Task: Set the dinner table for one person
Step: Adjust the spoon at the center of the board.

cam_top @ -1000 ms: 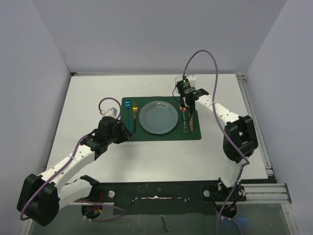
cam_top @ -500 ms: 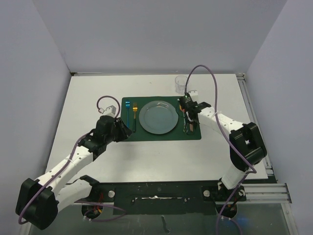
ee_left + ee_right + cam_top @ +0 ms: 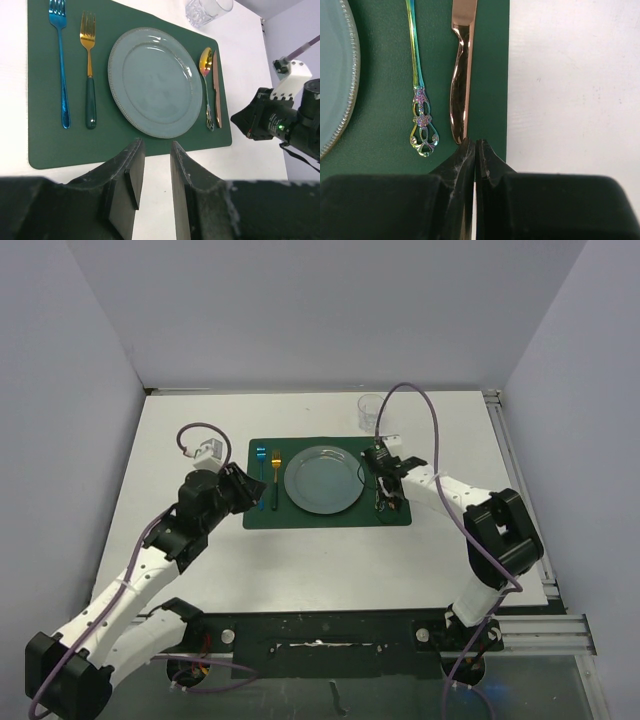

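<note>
Left of the placemat (image 3: 300,518), left gripper (image 3: 157,150) hovers over the dinner table (image 3: 170,430), fingers slightly apart, empty; likely parked clear. Next: blue fork (image 3: 61,65), gold fork (image 3: 89,75), plate (image 3: 155,82), spoon (image 3: 206,85), knife (image 3: 217,85), handles toward the arms, standard setting. Right gripper (image 3: 474,145) pinched on the knife's handle end; looks like a straightening nudge. Glass (image 3: 205,10) sits beyond the mat's far right corner. Table lies flat under everything, long axis left-right, parallel to the mat's.

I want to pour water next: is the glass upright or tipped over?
Upright: the glass stands on its base, round rim facing up, on the dinner table beyond the placemat.
</note>
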Available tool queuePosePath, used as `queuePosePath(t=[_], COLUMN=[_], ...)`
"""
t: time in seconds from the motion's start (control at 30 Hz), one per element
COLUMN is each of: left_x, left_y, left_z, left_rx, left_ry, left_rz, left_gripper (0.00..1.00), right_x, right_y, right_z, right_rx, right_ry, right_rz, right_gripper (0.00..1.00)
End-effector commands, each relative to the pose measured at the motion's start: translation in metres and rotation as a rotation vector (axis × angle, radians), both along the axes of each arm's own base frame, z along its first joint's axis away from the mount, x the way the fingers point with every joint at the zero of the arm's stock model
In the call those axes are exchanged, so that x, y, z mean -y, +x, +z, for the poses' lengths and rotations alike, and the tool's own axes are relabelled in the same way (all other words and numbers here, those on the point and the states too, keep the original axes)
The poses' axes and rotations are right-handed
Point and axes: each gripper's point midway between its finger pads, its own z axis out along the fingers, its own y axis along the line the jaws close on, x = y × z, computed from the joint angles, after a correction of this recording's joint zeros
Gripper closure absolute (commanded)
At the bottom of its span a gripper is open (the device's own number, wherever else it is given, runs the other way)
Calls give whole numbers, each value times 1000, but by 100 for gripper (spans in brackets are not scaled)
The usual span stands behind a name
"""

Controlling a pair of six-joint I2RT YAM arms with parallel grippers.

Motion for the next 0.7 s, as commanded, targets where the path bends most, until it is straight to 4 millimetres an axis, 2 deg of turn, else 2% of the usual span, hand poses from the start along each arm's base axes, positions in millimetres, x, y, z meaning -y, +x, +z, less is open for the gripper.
queuePosePath(t=[0.0,0.23,0.5,0.67], left_x=[-7,-19,-31,-33], left_y=[4,3,-2,-3], left_z=[32,43,58,58], left_rx=[104,148,196,196], left_ry=[-26,-57,-74,-72], left_rz=[37,104,151,158], left_gripper=[73,73,72,71], right_x=[-10,-25,-28,-25], right_y=[7,3,3,0], right_z=[-6,-13,-26,-33], right_rx=[28,13,-17,-30], right_ry=[22,38,19,-4], right_rz=[-2,28,36,30], right_gripper=[100,100,100,100])
